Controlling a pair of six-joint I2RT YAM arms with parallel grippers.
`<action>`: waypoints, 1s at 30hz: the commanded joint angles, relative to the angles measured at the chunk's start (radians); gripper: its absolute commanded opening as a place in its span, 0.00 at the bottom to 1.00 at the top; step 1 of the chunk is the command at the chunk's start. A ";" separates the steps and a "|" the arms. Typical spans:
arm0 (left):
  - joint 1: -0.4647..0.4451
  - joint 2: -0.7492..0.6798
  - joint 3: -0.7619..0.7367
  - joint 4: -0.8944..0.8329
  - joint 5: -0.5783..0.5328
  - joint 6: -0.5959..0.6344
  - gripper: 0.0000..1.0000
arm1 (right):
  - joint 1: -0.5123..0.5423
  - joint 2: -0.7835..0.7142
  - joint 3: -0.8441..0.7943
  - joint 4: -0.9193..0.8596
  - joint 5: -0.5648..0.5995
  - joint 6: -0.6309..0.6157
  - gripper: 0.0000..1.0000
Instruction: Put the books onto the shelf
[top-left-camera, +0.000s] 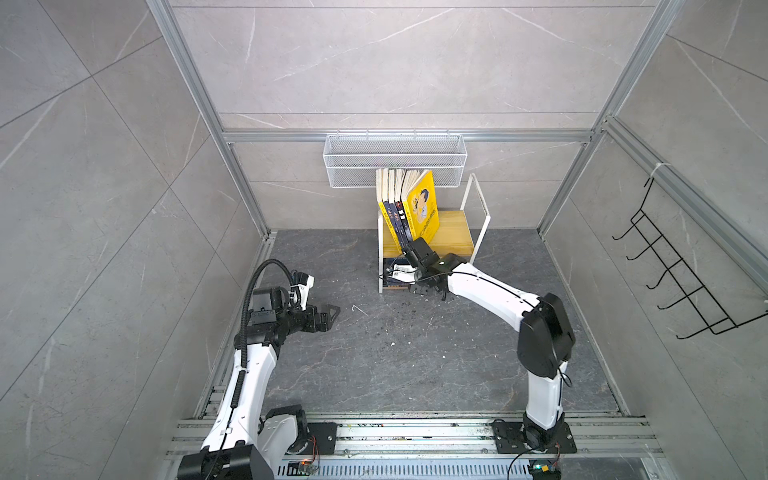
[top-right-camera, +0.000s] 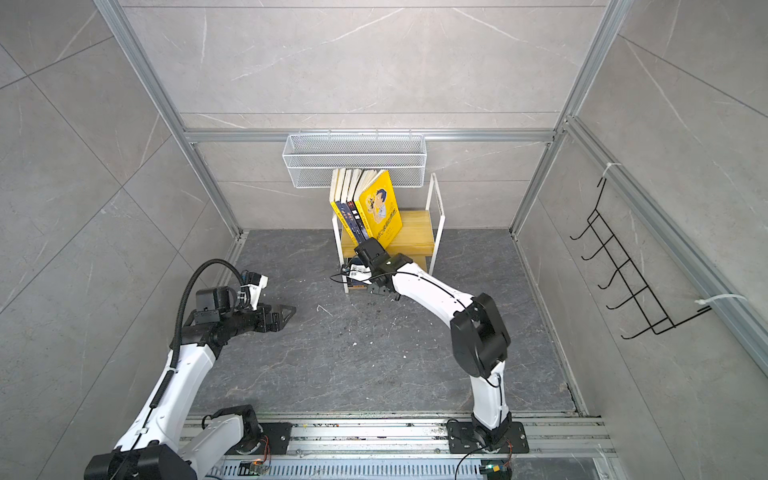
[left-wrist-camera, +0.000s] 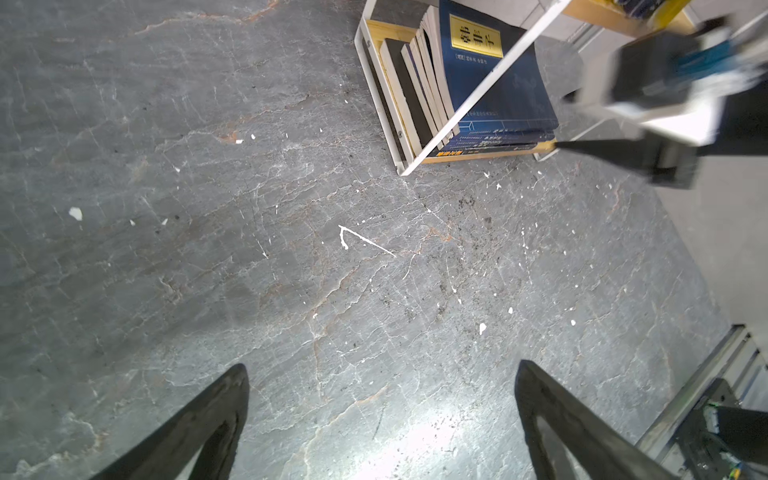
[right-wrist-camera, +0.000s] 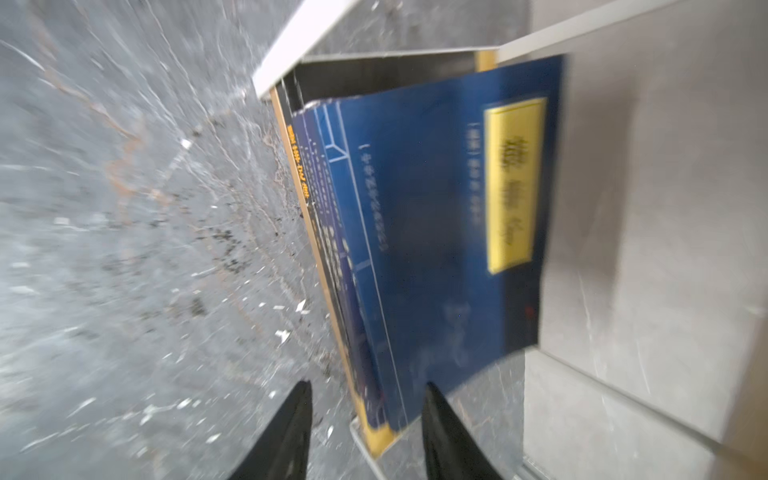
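The shelf (top-left-camera: 453, 237) (top-right-camera: 415, 235) stands against the back wall. On its upper wooden board several books lean to the left, fronted by a yellow cartoon cover (top-left-camera: 422, 208) (top-right-camera: 380, 208). On the lower board lies a flat stack topped by a navy book with a yellow label (left-wrist-camera: 511, 104) (right-wrist-camera: 424, 232). My right gripper (top-left-camera: 415, 287) (right-wrist-camera: 368, 386) is low at the front of the lower tier. Its fingers stand apart on either side of the stack's near corner, and one finger is clear of the books. The right wrist view is motion-blurred. My left gripper (top-left-camera: 332, 311) (left-wrist-camera: 382, 365) hovers wide open over bare floor, left of the shelf.
A white wire mesh basket (top-left-camera: 395, 160) hangs on the back wall just above the upright books. A black wire hook rack (top-left-camera: 673, 274) hangs on the right wall. The shelf's white frame bar (left-wrist-camera: 478, 96) crosses in front of the lower stack. The dark stone floor (top-left-camera: 395, 353) carries white specks.
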 joint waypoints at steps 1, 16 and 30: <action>-0.012 0.025 0.063 0.012 -0.047 0.090 1.00 | 0.022 -0.154 -0.106 0.004 -0.061 0.122 0.48; -0.009 0.213 -0.243 0.801 -0.187 0.012 1.00 | 0.026 -0.771 -0.856 0.402 0.116 0.550 1.00; -0.009 0.395 -0.451 1.326 -0.276 -0.001 1.00 | -0.286 -0.881 -1.194 0.806 0.189 0.745 1.00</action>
